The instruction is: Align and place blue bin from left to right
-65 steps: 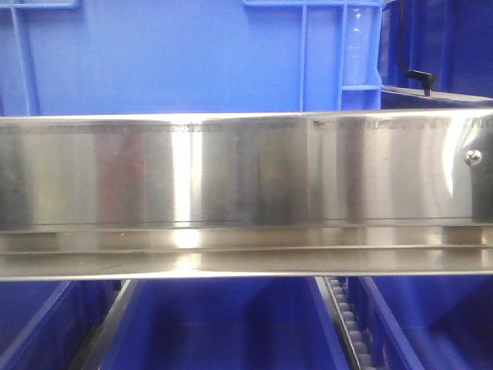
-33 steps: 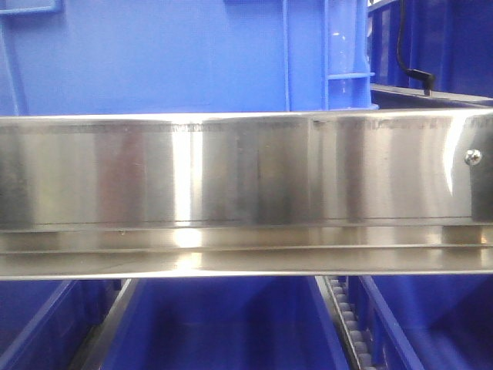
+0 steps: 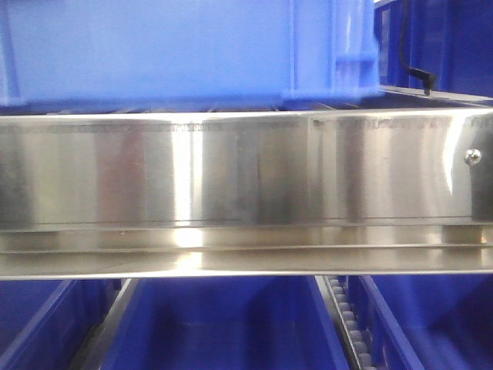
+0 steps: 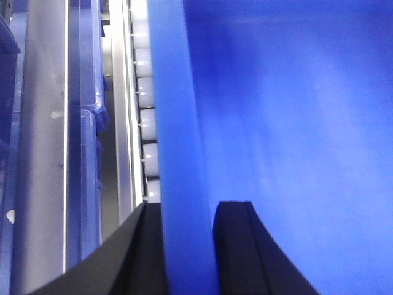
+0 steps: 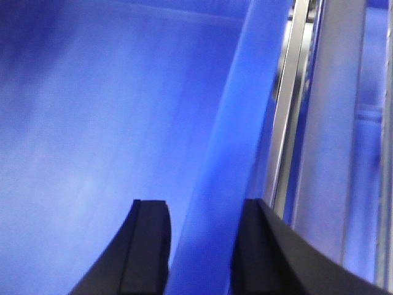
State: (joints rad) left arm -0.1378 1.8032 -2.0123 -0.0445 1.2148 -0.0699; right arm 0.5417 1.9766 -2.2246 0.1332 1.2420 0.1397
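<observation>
A broad brushed stainless-steel shelf rail runs straight across the front view and takes up its whole middle band, with a small round screw head near its right end. Above it stands the large rectangular light-blue plastic bin, filling the upper left and centre. Its bottom edge shows just over the rail's top edge with a thin shadowed strip between, so I cannot tell whether it is resting on the shelf behind. Its ribbed corner ends short of the right side, where a thin black cable hangs in front of darker blue plastic. Below the rail lie darker royal-blue tubs, and beside them on the lower right a track of small pale rollers. On my left wrist view, a steel side rail and a row of white rollers run along the left, just beside the bin's outer face. My left gripper straddles the bin's rim, one black finger outside and one inside, both pressed against the wall, so it is clamped on the blue bin. On my right wrist view the bin's inside fills the left, and steel framing stands on the right. My right gripper clasps the opposite rim the same way, fingers tight on both faces.
</observation>
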